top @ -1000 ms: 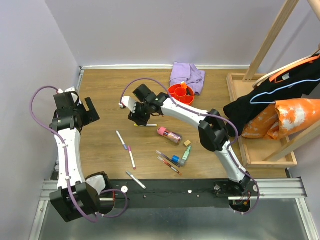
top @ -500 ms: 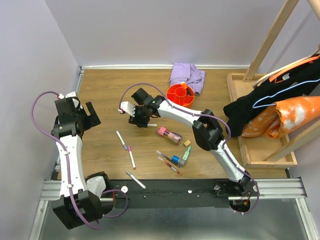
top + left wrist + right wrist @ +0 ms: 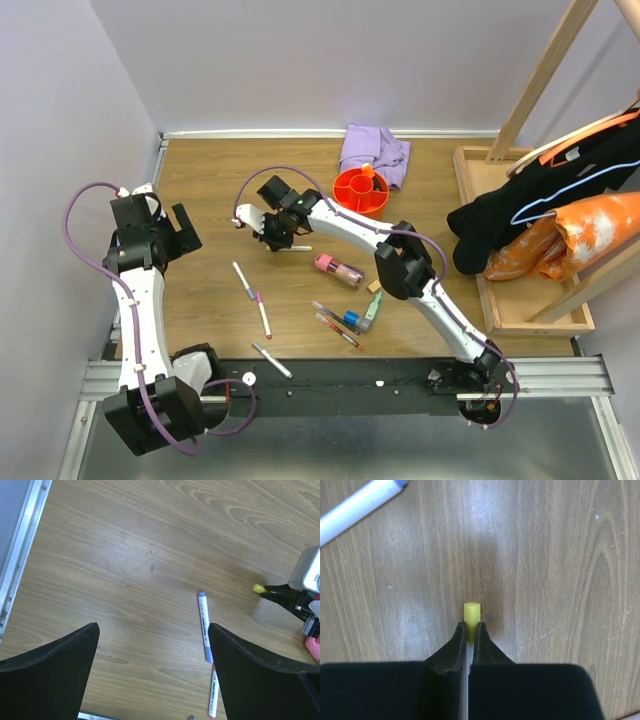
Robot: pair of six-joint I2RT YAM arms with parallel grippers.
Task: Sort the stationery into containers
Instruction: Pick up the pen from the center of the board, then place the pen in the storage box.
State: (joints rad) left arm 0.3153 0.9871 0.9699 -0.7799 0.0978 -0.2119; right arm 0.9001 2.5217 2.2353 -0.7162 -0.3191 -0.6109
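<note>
My right gripper [image 3: 470, 632] is shut on a thin white pen with a yellow end [image 3: 471, 614], low over the wood. From above this gripper [image 3: 279, 239] is left of the orange divided cup [image 3: 362, 190], and the pen's white shaft [image 3: 300, 248] sticks out to the right. My left gripper [image 3: 152, 670] is open and empty, seen from above at the far left [image 3: 181, 229]. Loose on the table lie two white pens [image 3: 245, 280] [image 3: 263, 316], another near the front [image 3: 271, 360], a pink tube [image 3: 338, 268], a tan eraser [image 3: 374, 286], a mint highlighter [image 3: 372, 310] and red pens [image 3: 336, 328].
A lilac cloth [image 3: 373, 150] lies behind the cup. A shallow wooden tray [image 3: 505, 305] at the right holds dark and orange clothing [image 3: 560, 230], with a wooden frame above it. In the left wrist view a blue-capped pen [image 3: 204, 627] lies beside my right finger.
My right gripper has shut on the yellow-ended pen after moving down a little. The left arm has barely moved.
</note>
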